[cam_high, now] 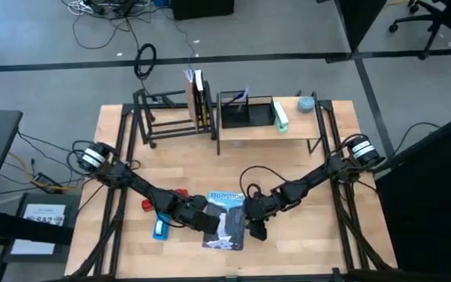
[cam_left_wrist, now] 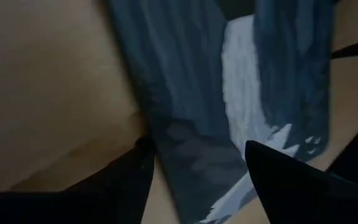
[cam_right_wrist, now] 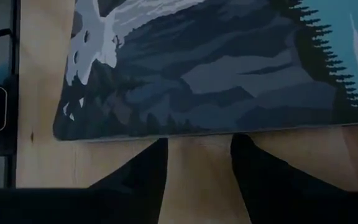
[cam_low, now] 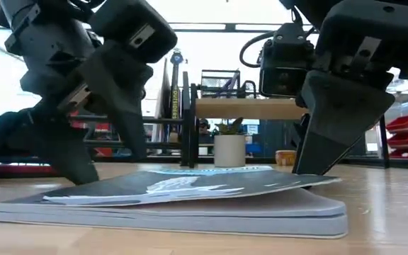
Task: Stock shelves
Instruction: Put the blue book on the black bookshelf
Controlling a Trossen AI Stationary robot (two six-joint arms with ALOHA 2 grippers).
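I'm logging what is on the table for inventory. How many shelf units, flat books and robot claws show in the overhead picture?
Shelf units: 2, open black metal tube-frame rack and light wood plank shelf with black legs.
Flat blue-grey illustrated books: 1.
Robot claws: 2, left claw and right claw.
Total: 5.

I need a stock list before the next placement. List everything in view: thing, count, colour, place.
book: one, blue-grey mountain cover, flat at the table's front centre
red item: one, left of the book
blue item: one, front left
black rack: one, back left, upright books at its right end
wood-top shelf: one, light wood, back centre-right
mesh tray: one, black, on the wood top
green-white box: one, beside the tray
teal round item: one, back right
table: one, light wood
left tool: open, at the book's left edge
right tool: open, at the book's right edge
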